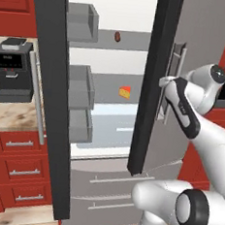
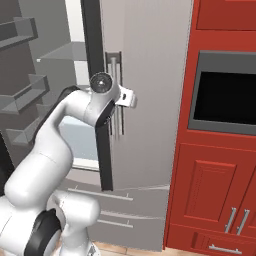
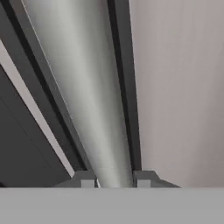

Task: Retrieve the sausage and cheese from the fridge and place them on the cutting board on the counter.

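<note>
A tall grey-silver fridge [image 1: 210,26] stands with its left door swung wide and its right door [image 2: 145,90] partly ajar, grey shelves and door bins exposed between the dark door edges. The robot's white arm [image 1: 200,128] reaches up to the right door's vertical bar handle [image 3: 94,100], and the hand view shows the pincer [image 3: 113,179] pinching that silver bar, one dark fingertip [image 3: 85,179] on each side of it. To the left, a beige marbled worktop [image 1: 7,116] over red cabinets carries a black coffee machine [image 1: 11,70]; a dark wall oven [image 2: 225,95] is set in red cabinetry to the right of the fridge. Inside, the cheese [image 1: 125,92], a small yellow-orange wedge with a red edge, sits on a middle shelf, and the sausage [image 1: 117,37], a small dark reddish piece, rests on the shelf above, well apart from it. Both look light. The glossy, rounded sausage seems likely to slip or roll, so a hold across its middle would suit. The wedge appears firm yet easily dented; its two flat faces probably offer the surest purchase. The rigid handle should take a firm pull.
</note>
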